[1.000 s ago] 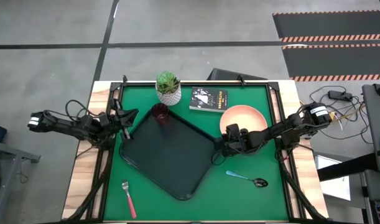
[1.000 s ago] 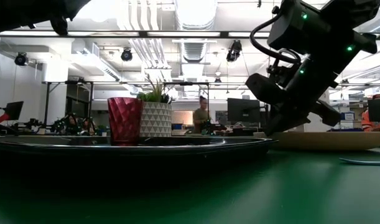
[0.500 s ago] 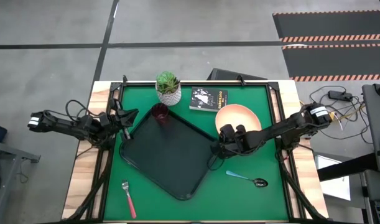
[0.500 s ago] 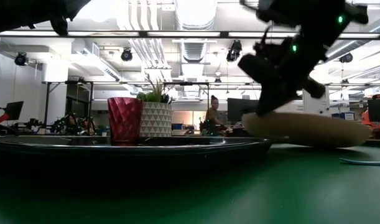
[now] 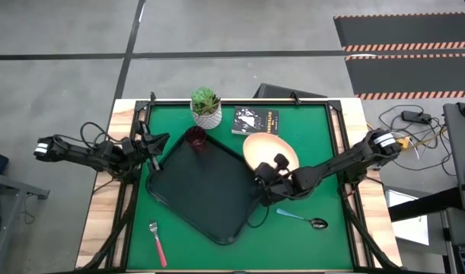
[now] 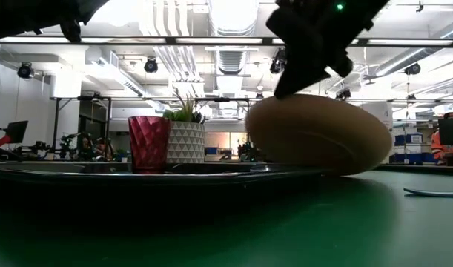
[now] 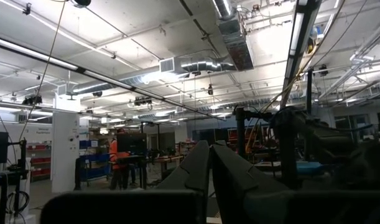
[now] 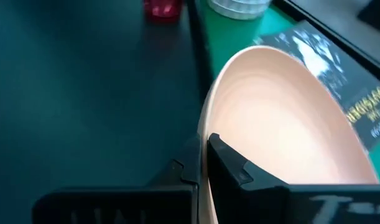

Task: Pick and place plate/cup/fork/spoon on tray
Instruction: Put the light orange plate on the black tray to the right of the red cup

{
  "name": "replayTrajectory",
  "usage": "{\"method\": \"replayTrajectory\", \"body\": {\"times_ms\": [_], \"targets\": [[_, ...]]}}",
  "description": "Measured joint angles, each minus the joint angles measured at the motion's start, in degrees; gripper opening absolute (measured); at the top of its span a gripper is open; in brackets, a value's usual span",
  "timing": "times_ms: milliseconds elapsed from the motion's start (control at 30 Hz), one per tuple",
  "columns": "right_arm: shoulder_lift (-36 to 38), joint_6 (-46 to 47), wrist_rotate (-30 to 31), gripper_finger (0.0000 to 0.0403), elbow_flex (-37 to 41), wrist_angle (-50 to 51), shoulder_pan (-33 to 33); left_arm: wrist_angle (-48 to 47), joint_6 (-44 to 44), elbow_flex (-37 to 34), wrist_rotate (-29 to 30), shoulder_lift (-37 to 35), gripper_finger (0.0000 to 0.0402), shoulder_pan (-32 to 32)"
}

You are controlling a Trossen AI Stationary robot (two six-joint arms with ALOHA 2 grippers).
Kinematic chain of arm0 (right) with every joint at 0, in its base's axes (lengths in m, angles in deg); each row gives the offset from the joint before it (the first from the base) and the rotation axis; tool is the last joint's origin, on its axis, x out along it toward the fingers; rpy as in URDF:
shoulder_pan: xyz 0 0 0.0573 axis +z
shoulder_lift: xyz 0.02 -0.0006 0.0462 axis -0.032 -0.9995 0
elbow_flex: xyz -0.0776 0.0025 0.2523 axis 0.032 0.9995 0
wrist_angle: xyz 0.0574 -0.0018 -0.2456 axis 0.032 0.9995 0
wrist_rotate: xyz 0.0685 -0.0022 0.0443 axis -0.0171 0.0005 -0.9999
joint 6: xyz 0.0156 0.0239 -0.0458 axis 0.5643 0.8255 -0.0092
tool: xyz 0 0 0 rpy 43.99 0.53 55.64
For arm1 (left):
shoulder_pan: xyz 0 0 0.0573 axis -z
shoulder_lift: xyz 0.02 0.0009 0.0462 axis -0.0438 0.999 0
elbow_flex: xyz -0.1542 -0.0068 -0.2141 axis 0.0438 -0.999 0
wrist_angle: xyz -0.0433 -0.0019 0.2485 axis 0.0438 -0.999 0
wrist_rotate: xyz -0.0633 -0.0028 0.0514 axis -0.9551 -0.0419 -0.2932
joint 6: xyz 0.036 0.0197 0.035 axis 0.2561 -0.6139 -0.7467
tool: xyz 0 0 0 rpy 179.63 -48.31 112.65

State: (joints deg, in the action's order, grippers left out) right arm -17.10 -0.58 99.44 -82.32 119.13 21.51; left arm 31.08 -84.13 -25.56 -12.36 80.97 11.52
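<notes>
The salmon-pink plate is tilted beside the right corner of the black tray; in the low view its underside faces the near side. My right gripper is shut on the plate's near rim. The dark red cup stands on the tray's far corner. The pink-handled fork lies flat on the green mat near the front left. The blue-handled spoon lies flat at the front right. My left gripper is shut and empty at the tray's left edge, and also shows in the left wrist view. My right gripper pinches the plate's rim on its near side, one finger on the inner face and one on the underside. The fingers come slanting down from the table's right side. The held rim is raised and the plate tilts; whether its far edge touches the mat is hidden.
A white pot with a green plant and a small black book stand at the far edge, just behind the plate. The tray's middle is bare. The spoon lies just in front of my right arm.
My right gripper has moved toward the table's left, toward the tray, and risen, carrying the plate. The plate has gone from lying nearly flat on the right to tipped up steeply at the tray's right corner, its near rim lifted.
</notes>
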Motion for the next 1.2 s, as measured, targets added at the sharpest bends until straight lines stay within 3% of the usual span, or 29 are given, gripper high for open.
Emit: {"method": "replayTrajectory", "body": {"times_ms": [267,633,900,1067,1200], "targets": [[-8.9,-9.2,-3.6,0.0008,-8.5,-0.6,0.3,0.0,0.0,0.0,0.0,0.0,0.0,0.0],[-16.2,-14.1,-6.2,0.0008,-18.0,-0.8,0.2,0.0,0.0,0.0,0.0,0.0,0.0,0.0],[-16.8,-14.2,-8.5,0.0008,-19.1,-1.9,0.2,0.1,0.0,0.0,0.0,0.0,0.0,0.0],[-16.8,-14.2,-15.2,0.0008,-19.0,-4.4,0.2,0.1,0.0,0.0,0.0,0.0,0.0,0.0],[-16.8,-14.2,-17.2,0.0008,-18.9,-5.2,0.2,0.1,0.0,0.0,0.0,-0.1,0.0,0.0]]}}
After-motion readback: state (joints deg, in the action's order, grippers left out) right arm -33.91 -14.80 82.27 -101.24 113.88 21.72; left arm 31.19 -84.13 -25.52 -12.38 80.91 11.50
